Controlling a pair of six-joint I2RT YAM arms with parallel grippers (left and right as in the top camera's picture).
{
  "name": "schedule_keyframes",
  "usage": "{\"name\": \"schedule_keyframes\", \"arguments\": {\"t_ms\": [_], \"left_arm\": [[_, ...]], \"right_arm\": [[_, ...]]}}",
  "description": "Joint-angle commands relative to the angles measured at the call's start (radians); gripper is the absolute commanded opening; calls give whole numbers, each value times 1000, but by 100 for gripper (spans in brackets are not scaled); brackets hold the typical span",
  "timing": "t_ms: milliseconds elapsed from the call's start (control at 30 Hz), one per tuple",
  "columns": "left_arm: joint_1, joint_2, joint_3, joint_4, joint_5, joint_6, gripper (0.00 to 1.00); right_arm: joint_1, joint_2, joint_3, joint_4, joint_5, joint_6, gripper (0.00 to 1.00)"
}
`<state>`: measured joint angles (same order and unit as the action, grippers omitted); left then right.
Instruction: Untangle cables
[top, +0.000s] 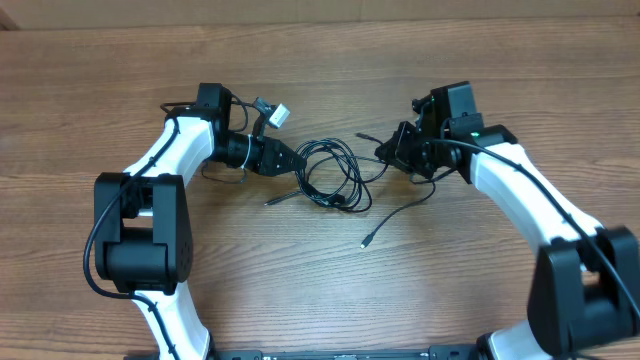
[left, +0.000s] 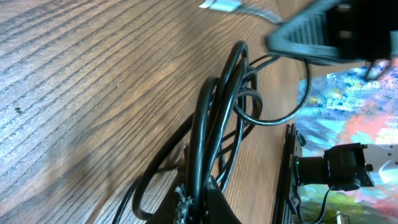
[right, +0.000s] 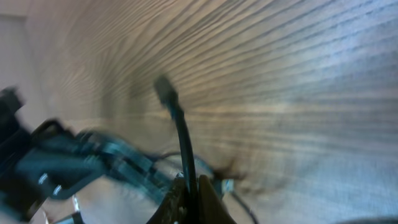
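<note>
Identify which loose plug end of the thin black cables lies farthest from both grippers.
The silvery-tipped plug end, alone on the robot's side of the black cable tangle; the other loose end lies nearer the left gripper.

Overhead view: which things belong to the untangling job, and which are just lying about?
Job: cables, pinched by left pincer and right pincer; loose plug end.
Not job: white camera on the left gripper; wooden table.

Both arms reach inward from opposite sides, elbows bent outward, wrists low. The left claw (top: 296, 160) is clamped tight on the cables (top: 330, 172). The right claw (top: 386, 151) faces it, likewise closed, pinching one strand.
</note>
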<state>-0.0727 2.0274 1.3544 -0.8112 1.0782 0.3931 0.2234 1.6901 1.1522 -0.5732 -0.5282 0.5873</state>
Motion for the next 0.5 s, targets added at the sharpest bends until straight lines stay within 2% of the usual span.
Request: {"name": "schedule_keyframes", "arguments": {"t_ms": [0, 133, 467], "left_arm": [[-6, 6, 16, 1, 41, 13, 4], [-6, 6, 16, 1, 41, 2, 4], [-6, 6, 16, 8, 41, -13, 4]], "right_arm": [[18, -94, 27, -42, -24, -67, 4], [36, -110, 27, -95, -25, -73, 4], [188, -110, 27, -181, -24, -103, 4]]}}
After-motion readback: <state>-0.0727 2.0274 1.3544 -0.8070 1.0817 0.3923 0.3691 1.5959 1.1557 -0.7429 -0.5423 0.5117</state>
